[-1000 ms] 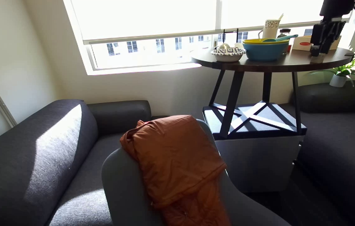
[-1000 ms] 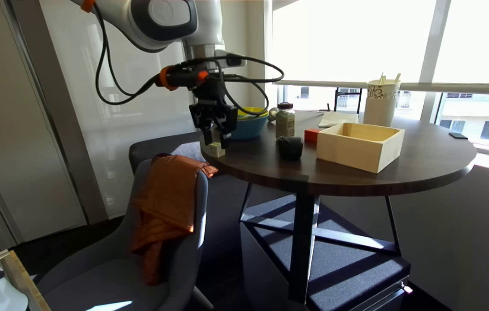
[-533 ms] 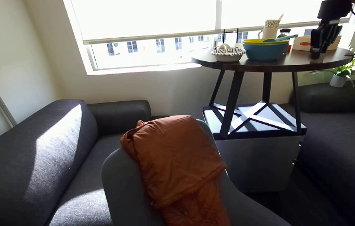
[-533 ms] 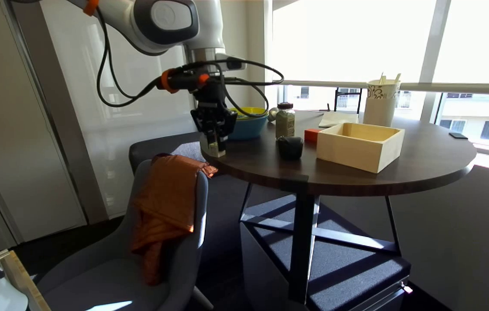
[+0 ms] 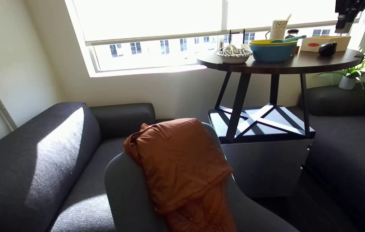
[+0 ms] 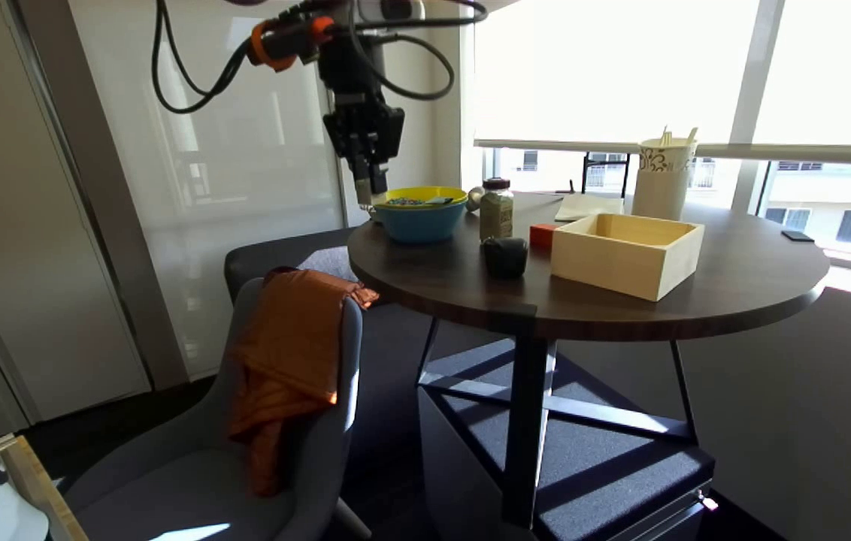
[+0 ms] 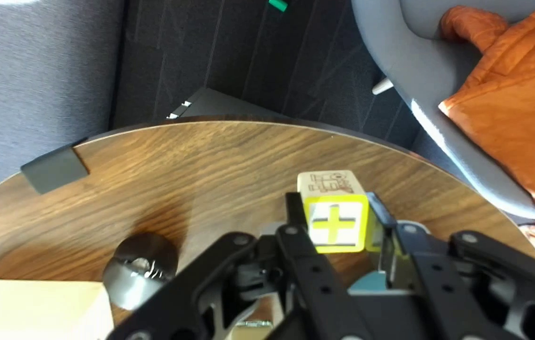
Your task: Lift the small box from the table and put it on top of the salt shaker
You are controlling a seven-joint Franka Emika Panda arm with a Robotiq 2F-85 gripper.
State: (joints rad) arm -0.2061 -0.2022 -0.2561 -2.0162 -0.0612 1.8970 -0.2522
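Note:
The small box is a pale wooden block with a yellow-framed plus sign on one face (image 7: 336, 224). My gripper (image 7: 337, 208) is shut on it, one finger on each side. In an exterior view the gripper (image 6: 371, 176) holds the block (image 6: 362, 193) in the air near the bowl's rim. It also hangs above the table at upper right (image 5: 342, 30). The dark round table (image 6: 741, 289) stands below. The salt shaker (image 6: 497, 214), seemingly the upright jar with a dark lid, stands on the table beside the bowl, apart from the block.
A blue bowl with a yellow bowl inside (image 6: 423, 224) stands by the salt shaker. A black round object (image 6: 505, 258), a red item (image 6: 543, 235), an open wooden box (image 6: 621, 255) and a tall white cup (image 6: 662, 180) stand on the table. A patterned bowl (image 5: 235, 57) is near the edge.
The gripper was around the block at the tabletop and its fingers closed on it. It has since risen, lifting the block off the table and uncovering the black object behind.

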